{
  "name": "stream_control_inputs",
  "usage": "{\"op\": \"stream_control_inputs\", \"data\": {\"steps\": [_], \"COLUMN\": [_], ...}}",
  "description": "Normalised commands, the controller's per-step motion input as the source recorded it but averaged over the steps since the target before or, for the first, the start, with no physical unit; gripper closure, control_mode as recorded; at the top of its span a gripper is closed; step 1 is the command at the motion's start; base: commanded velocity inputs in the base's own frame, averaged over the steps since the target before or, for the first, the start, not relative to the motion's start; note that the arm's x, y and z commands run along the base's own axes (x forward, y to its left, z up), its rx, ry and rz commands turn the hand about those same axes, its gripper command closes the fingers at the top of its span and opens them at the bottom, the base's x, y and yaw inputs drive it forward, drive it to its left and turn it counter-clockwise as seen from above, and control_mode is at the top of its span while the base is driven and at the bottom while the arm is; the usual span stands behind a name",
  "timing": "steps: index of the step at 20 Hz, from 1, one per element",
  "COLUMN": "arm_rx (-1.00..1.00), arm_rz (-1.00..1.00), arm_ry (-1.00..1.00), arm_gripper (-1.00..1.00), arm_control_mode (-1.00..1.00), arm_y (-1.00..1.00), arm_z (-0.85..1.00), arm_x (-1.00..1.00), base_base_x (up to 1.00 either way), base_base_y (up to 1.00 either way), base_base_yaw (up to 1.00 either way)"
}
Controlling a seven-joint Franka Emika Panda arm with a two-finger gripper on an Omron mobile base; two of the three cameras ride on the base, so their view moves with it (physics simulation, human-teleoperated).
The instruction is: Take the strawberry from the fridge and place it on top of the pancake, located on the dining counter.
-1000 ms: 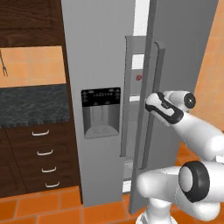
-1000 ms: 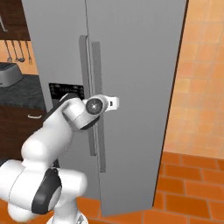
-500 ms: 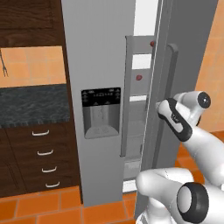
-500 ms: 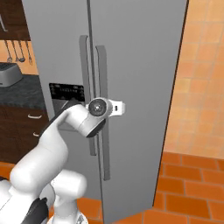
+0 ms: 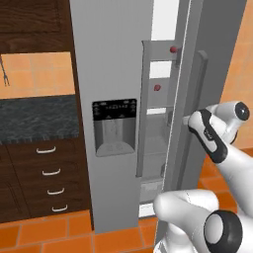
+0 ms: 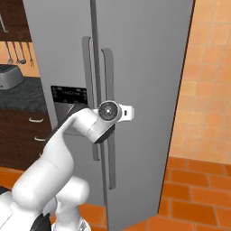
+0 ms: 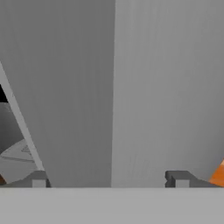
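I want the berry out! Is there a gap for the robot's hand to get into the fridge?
Yes, a narrow one: between the left door and the half-open right door. Shelves there look mostly bare, with two small red things on them. The tool straddles the right door's handle, so that spot is crowded.

1. The fridge (image 5: 111,74) stands with its right door (image 5: 207,59) swung partly out; the opening between the two doors is narrow.
2. The fingers (image 7: 38,178) are spread either side of the door's long handle (image 7: 111,87), which rises straight ahead of them and blocks forward travel.
3. Beyond the fingers, through the gap, lie white shelves (image 5: 158,111) with small red items (image 5: 173,49) on them.
4. The door's edge stands between the fingers and those shelves.
5. Open tiled floor (image 6: 194,189) lies to the door's right.
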Motion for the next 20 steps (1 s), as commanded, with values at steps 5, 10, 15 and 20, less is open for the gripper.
{"op": "stream_control_inputs", "data": {"steps": [5, 10, 15, 20], "arm_rx": [0.01, 0.04, 0.03, 0.0], "arm_rz": [0.04, 0.32, 0.16, 0.09], "arm_ry": [-0.02, -0.01, -0.03, -0.03], "arm_gripper": [-1.0, -1.0, -1.0, -1.0], "arm_control_mode": [-1.0, -1.0, -1.0, -1.0], "arm_y": [-0.41, -0.51, -0.44, -0.39], "arm_z": [-0.01, 0.0, 0.09, 0.05], "arm_x": [0.11, 0.19, -0.18, -0.07], "base_base_x": [0.0, 0.0, 0.0, 0.0], "base_base_y": [0.0, 0.0, 0.0, 0.0], "base_base_yaw": [0.0, 0.0, 0.0, 0.0]}}
